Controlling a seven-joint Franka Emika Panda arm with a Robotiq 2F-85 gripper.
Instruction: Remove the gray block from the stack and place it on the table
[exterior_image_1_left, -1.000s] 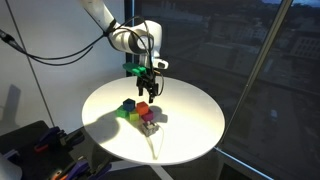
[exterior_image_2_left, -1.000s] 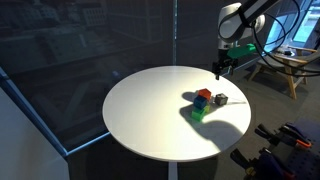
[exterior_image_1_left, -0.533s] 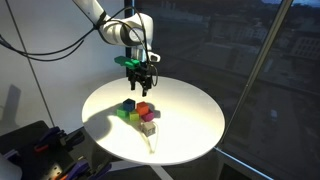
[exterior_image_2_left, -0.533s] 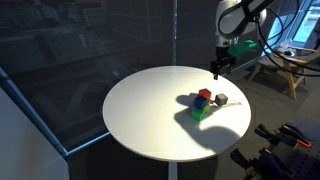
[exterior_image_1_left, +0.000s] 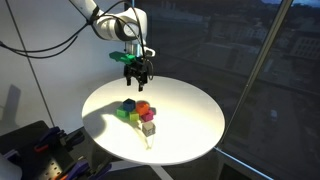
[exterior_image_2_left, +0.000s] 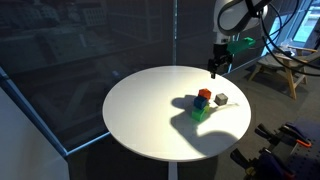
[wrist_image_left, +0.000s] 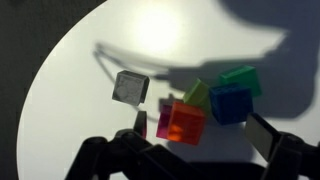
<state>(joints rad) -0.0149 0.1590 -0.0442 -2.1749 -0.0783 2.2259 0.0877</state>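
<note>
The gray block (exterior_image_1_left: 148, 128) (exterior_image_2_left: 221, 99) (wrist_image_left: 130, 87) rests on the white round table (exterior_image_1_left: 190, 120) (exterior_image_2_left: 140, 110), beside the stack. The stack (exterior_image_1_left: 135, 109) (exterior_image_2_left: 200, 103) is a cluster of green, blue, orange (wrist_image_left: 185, 122) and magenta cubes. My gripper (exterior_image_1_left: 137, 75) (exterior_image_2_left: 213, 70) (wrist_image_left: 200, 128) hangs in the air well above the blocks, open and empty. In the wrist view its two fingers frame the orange and blue (wrist_image_left: 230, 100) cubes from high up.
A thin shadow lies on the table near the gray block. A window wall stands behind the table. Gear lies on a dark bench at the table's side (exterior_image_1_left: 40, 145), and a chair stands nearby (exterior_image_2_left: 285, 65).
My gripper has risen and drawn back from the blocks, empty. The blocks have not moved.
</note>
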